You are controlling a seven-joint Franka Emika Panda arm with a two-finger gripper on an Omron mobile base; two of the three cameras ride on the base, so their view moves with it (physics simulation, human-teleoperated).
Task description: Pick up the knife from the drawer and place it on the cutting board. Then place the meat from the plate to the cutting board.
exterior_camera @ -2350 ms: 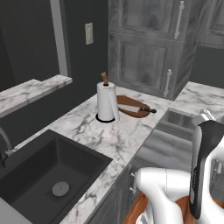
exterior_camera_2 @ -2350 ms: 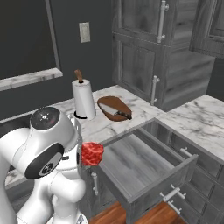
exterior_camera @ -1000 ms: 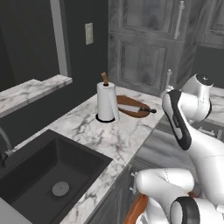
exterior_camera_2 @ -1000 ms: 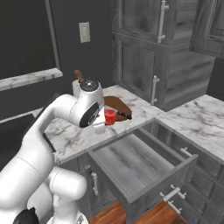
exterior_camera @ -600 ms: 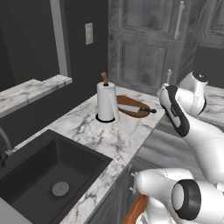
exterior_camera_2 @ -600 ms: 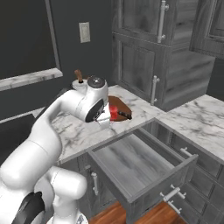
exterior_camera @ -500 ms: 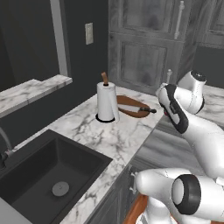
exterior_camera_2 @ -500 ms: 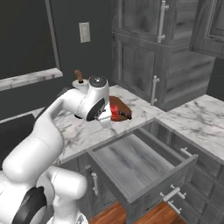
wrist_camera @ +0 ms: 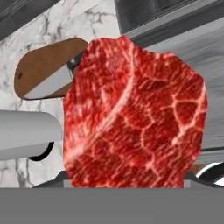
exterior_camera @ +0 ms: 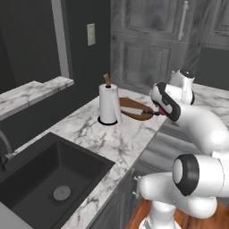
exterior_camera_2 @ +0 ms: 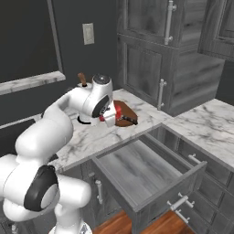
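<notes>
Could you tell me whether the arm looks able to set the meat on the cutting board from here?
Probably yes: the tool holds the meat right by the cutting board, with nothing between; the knife takes up part of it.

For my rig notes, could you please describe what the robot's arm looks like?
The arm is glossy white, built of thick rounded segments, with dark grey, nearly black caps and bands at the joints. A round white cap with a dark centre tops the wrist. No cables or markings show. The jaws are partly hidden.

Kitchen: sink (exterior_camera: 53, 179); marble counter (exterior_camera: 116, 138); cabinets (exterior_camera_2: 151, 55)
</notes>
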